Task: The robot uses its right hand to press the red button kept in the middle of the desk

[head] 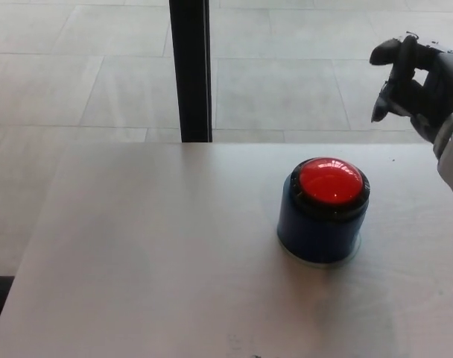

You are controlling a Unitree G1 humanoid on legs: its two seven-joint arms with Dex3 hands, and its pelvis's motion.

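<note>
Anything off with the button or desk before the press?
Nothing stands out. The red button sits upright and intact in its blue housing on the desk, with no spill or damage visible. The right hand is raised beyond and right of it, fingers apart, not touching.

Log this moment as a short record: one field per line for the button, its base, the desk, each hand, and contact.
button: red dome, on top of its base, right of the desk's middle in the picture
base: dark blue cylinder, upright on the desk
desk: pale tabletop, floor tiles beyond its far edge
post: black upright behind the desk
right hand: black, at upper right, raised, fingers apart, holding nothing
left hand: not in view
contact: none; right hand is apart from the button
</note>
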